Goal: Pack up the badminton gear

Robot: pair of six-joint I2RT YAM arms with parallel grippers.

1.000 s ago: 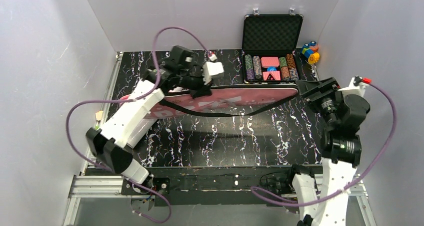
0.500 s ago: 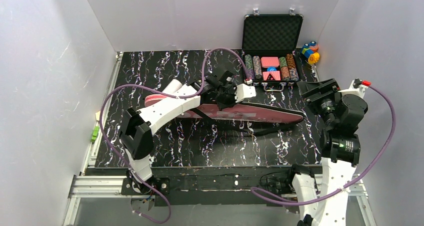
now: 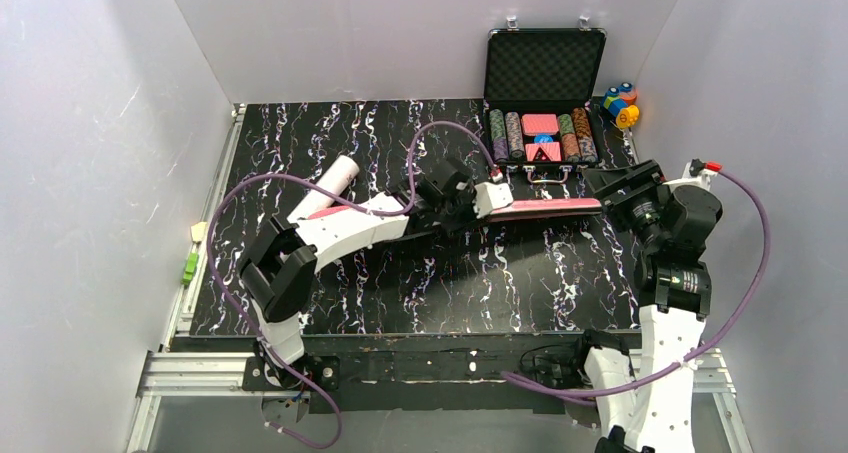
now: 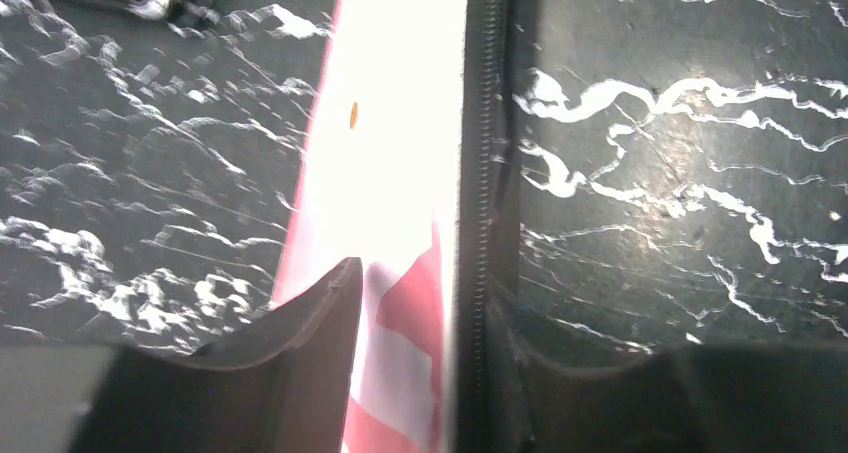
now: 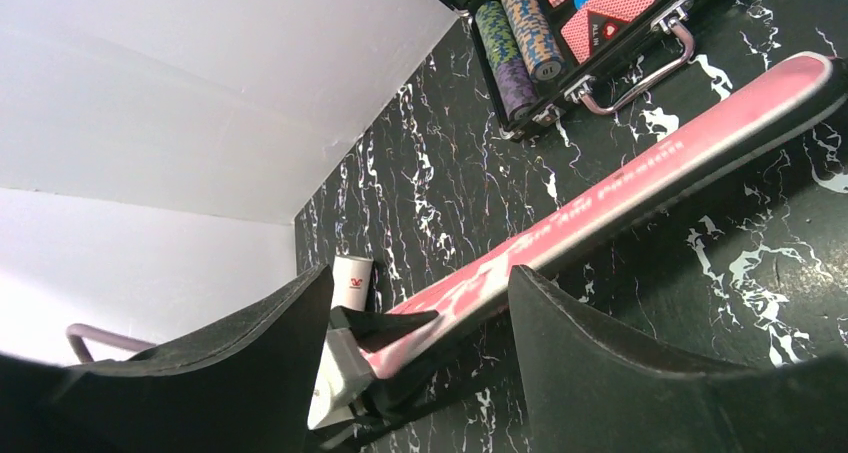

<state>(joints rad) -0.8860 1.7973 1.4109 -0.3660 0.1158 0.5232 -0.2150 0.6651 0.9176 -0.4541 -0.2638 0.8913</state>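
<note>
Packing step in hand: positioning of the long pink racket-shaped fabric bag (image 3: 545,206). The bag stands on its long edge across the middle of the black marbled worktop (image 3: 450,283), its free end just in front of the open black case of poker chips (image 3: 545,68) at the back right corner.

The left gripper (image 3: 478,201) is opening around the bag near its middle, one finger on each face beside the zip. The right gripper (image 3: 605,181) is spread and empty, close to the free end.

A white cylindrical tube (image 3: 337,173) lies outside the bag, towards the back left. Rackets and shuttlecocks are not visible.

The next move probably calls for the right gripper to steady the free end, with the bag's mouth accessible so the tube can go in.
</note>
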